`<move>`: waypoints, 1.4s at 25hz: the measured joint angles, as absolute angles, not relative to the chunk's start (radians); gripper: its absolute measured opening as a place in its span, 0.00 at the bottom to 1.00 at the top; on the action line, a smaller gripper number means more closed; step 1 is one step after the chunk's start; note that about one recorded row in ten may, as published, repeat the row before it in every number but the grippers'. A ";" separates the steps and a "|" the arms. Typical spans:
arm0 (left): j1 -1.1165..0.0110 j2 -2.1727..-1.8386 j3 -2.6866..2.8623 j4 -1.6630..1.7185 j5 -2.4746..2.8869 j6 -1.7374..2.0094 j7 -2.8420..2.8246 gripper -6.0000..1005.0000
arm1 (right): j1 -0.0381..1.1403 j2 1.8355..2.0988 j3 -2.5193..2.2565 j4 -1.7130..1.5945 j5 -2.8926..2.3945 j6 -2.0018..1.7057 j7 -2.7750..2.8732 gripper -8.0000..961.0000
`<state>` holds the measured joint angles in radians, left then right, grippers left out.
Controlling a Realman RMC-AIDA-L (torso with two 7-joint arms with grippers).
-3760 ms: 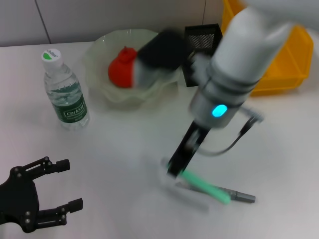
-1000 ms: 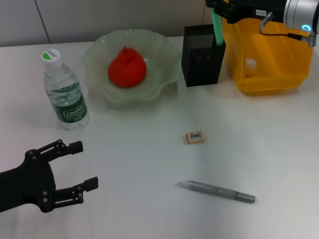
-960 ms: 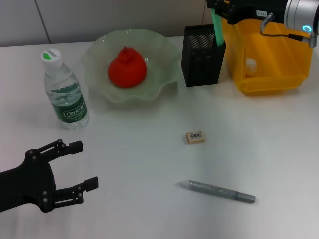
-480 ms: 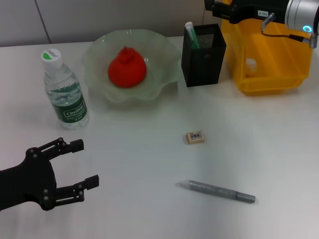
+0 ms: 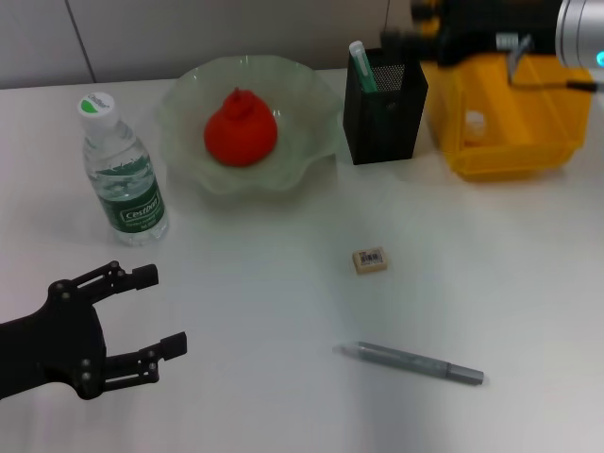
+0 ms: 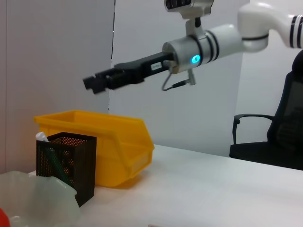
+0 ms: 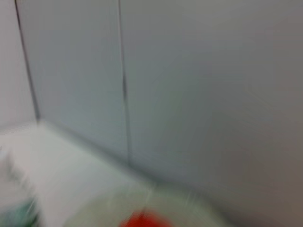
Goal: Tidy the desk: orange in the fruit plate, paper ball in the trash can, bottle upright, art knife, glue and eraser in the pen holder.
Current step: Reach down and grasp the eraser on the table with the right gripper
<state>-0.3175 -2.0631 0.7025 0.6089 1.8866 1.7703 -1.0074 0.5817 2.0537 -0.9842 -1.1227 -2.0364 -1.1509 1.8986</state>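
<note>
The orange (image 5: 241, 129) lies in the pale green fruit plate (image 5: 311, 99). The bottle (image 5: 123, 170) stands upright at the left. The green glue stick (image 5: 361, 66) stands in the black mesh pen holder (image 5: 382, 104). The eraser (image 5: 369, 260) and the grey art knife (image 5: 411, 361) lie on the table. My right gripper (image 5: 396, 38) is open and empty, above and just behind the pen holder; it also shows in the left wrist view (image 6: 93, 84). My left gripper (image 5: 142, 321) is open and empty at the front left.
A yellow bin (image 5: 528, 142) stands right of the pen holder, with a small white lump (image 5: 475, 121) inside. The right wrist view shows a blurred wall, the orange (image 7: 142, 220) and the bottle (image 7: 19, 208).
My right gripper carried the glue stick from the table to the pen holder, let it go inside and drew back to the right. My left gripper barely moved.
</note>
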 joint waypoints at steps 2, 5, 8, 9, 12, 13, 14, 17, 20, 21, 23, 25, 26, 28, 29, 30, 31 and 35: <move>-0.319 -2.063 0.703 0.609 1.888 1.770 -1.007 0.86 | 0.586 2.058 -1.062 -1.257 -2.256 -1.309 2.121 0.64; -0.323 -2.064 0.703 0.609 1.891 1.770 -1.006 0.86 | 0.615 2.061 -1.109 -1.295 -2.368 -1.436 2.203 0.64; -0.327 -2.065 0.703 0.609 1.893 1.770 -1.006 0.86 | 0.662 2.062 -1.167 -1.303 -2.465 -1.562 2.271 0.64; -0.328 -2.065 0.703 0.609 1.893 1.771 -1.006 0.86 | 0.675 2.063 -1.186 -1.299 -2.490 -1.596 2.283 0.64; -0.329 -2.065 0.703 0.608 1.893 1.773 -1.002 0.86 | 0.711 2.074 -1.264 -1.248 -2.549 -1.620 2.286 0.64; -0.330 -2.065 0.703 0.604 1.893 1.773 -1.001 0.86 | 0.711 2.074 -1.264 -1.248 -2.549 -1.620 2.286 0.64; -0.330 -2.065 0.703 0.601 1.893 1.773 -1.001 0.86 | 0.734 2.075 -1.296 -1.197 -2.560 -1.603 2.282 0.64; -0.330 -2.065 0.704 0.596 1.894 1.773 -1.000 0.86 | 0.772 2.076 -1.335 -1.095 -2.569 -1.553 2.256 0.64; -0.326 -2.065 0.704 0.595 1.895 1.773 -0.999 0.86 | 0.778 2.077 -1.354 -1.070 -2.570 -1.516 2.234 0.63; -0.324 -2.065 0.704 0.595 1.895 1.773 -0.999 0.86 | 0.778 2.077 -1.366 -1.066 -2.570 -1.492 2.223 0.62; -0.322 -2.065 0.704 0.595 1.896 1.773 -0.999 0.86 | 0.774 2.077 -1.388 -1.062 -2.571 -1.451 2.198 0.62; -0.321 -2.065 0.704 0.595 1.896 1.773 -0.998 0.86 | 0.768 2.079 -1.401 -1.061 -2.570 -1.413 2.167 0.61; -0.321 -2.065 0.704 0.595 1.896 1.773 -0.998 0.86 | 0.764 2.080 -1.405 -1.057 -2.567 -1.393 2.148 0.61; -0.321 -2.065 0.704 0.595 1.896 1.773 -0.992 0.86 | 0.765 2.081 -1.406 -1.039 -2.555 -1.366 2.121 0.60; -0.321 -2.065 0.704 0.595 1.896 1.773 -0.990 0.86 | 0.776 2.081 -1.410 -0.999 -2.543 -1.342 2.106 0.60; -0.321 -2.065 0.704 0.595 1.896 1.773 -0.990 0.86 | 0.776 2.081 -1.410 -0.999 -2.543 -1.342 2.106 0.60; -0.321 -2.065 0.704 0.595 1.896 1.773 -0.990 0.86 | 0.784 2.082 -1.411 -0.978 -2.539 -1.334 2.101 0.59; -0.327 -2.064 0.704 0.590 1.895 1.772 -0.989 0.86 | 0.802 2.084 -1.414 -0.929 -2.536 -1.317 2.080 0.58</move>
